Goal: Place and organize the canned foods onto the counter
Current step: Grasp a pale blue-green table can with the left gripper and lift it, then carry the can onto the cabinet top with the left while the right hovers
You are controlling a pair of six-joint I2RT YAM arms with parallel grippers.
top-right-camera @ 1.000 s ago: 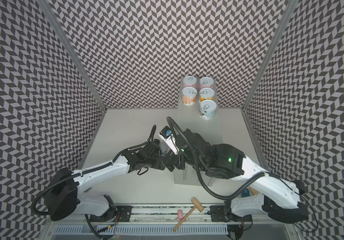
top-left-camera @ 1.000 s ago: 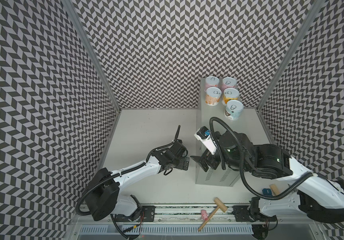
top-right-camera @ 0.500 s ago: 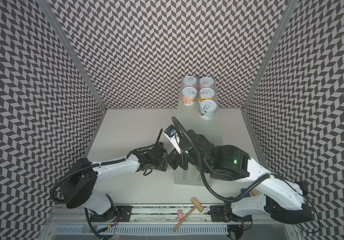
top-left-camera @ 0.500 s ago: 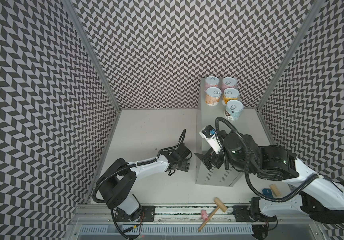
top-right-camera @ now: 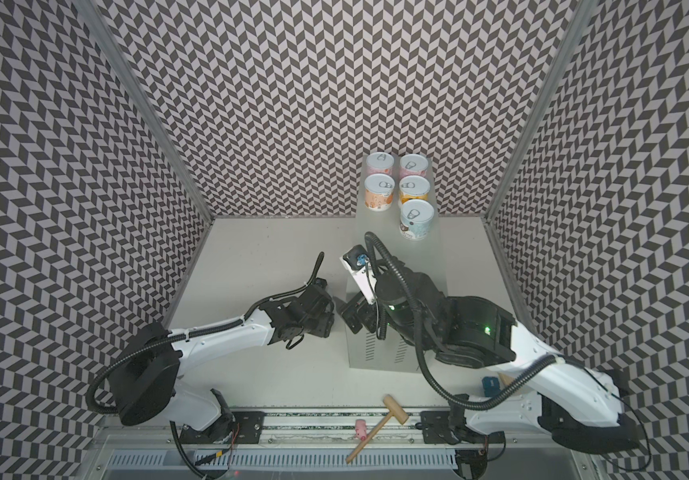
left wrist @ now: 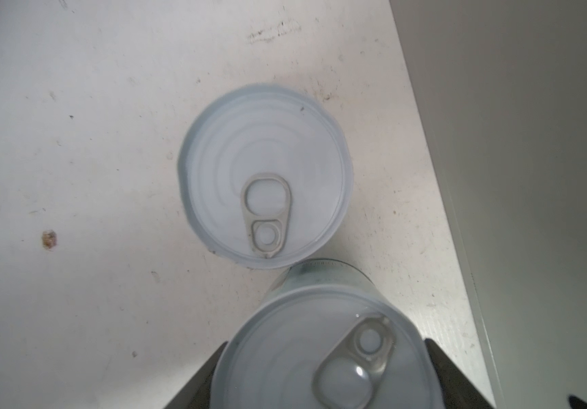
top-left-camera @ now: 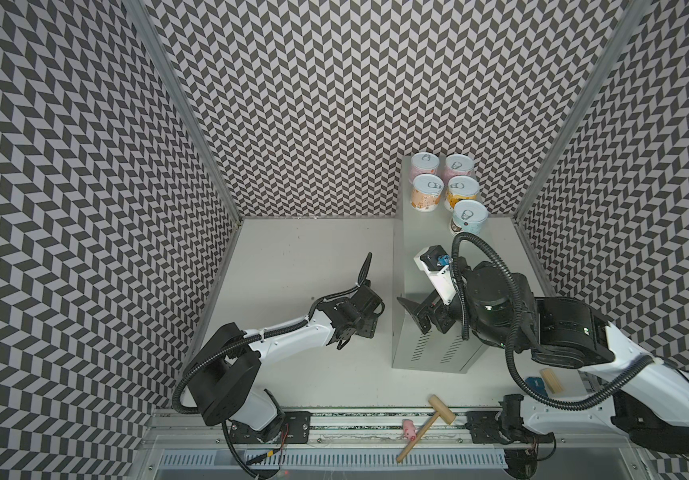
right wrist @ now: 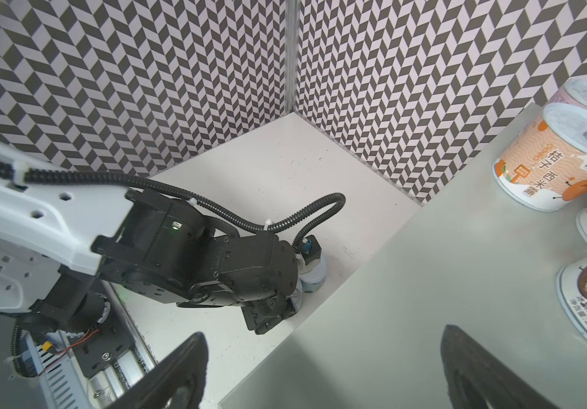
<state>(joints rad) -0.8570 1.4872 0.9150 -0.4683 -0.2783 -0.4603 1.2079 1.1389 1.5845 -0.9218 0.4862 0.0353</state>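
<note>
Chevron-patterned black-white walls (top-left-camera: 334, 104) on three sides; scuffed white floor (top-left-camera: 305, 257).

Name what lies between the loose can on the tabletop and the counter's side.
Only bare, scuffed tabletop, as the left wrist view shows; the loose can stands apart from the counter.

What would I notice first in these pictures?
The dizzy black-and-white zigzag walls all around, surely. Then five pastel cans huddled at the far end of the tall grey counter. Beside that counter, down on the white floor, the left tool grips another can, with one more can standing next to it.
</note>
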